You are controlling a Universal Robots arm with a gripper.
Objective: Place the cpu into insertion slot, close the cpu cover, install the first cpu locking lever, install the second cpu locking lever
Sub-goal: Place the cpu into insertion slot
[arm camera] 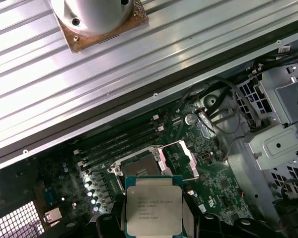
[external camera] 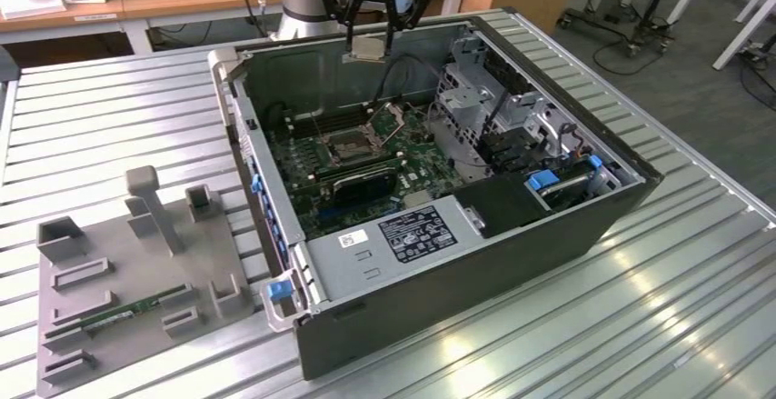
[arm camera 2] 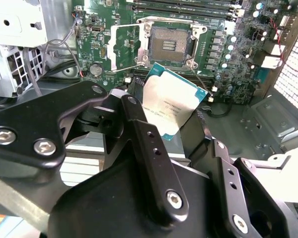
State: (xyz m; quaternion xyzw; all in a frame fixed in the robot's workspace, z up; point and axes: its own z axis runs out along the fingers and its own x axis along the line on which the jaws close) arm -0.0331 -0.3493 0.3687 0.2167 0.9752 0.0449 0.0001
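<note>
Exterior view: we saw the gripper (external camera: 366,39) poised over the far rim of the open computer case (external camera: 582,217), which lay on its side on the slatted metal table (external camera: 679,326).
Gripper state: its two black fingers (arm camera 2: 139,124) were clamped on the cpu (arm camera 2: 171,99), one on each of two opposite edges, as we saw in both wrist views.
Cpu: it hung in the air, its silvery-tan printed face turned toward the wrist cameras and a thin teal-green border showing round it.
Cpu relative to the gripper: it sat at the very fingertips and projected beyond them toward the board; in the second wrist view we saw it a little tilted.
Insertion slot: the insertion slot (arm camera 2: 169,43) lay on the green motherboard (arm camera 2: 238,74) inside the case, below the cpu and well apart from it; we found its dark centre bare.
Cpu cover: the cpu cover (arm camera: 163,157) was swung open, its silver frame lying off to one side of the slot.
Memory slots: the long black memory slots (arm camera: 119,144) ran along one side of the insertion slot.
Fixture tray: at the exterior view's left a grey fixture tray (external camera: 134,272) rested on the table, close beside the case, and we noted a green memory stick (external camera: 122,313) lying in it.
</note>
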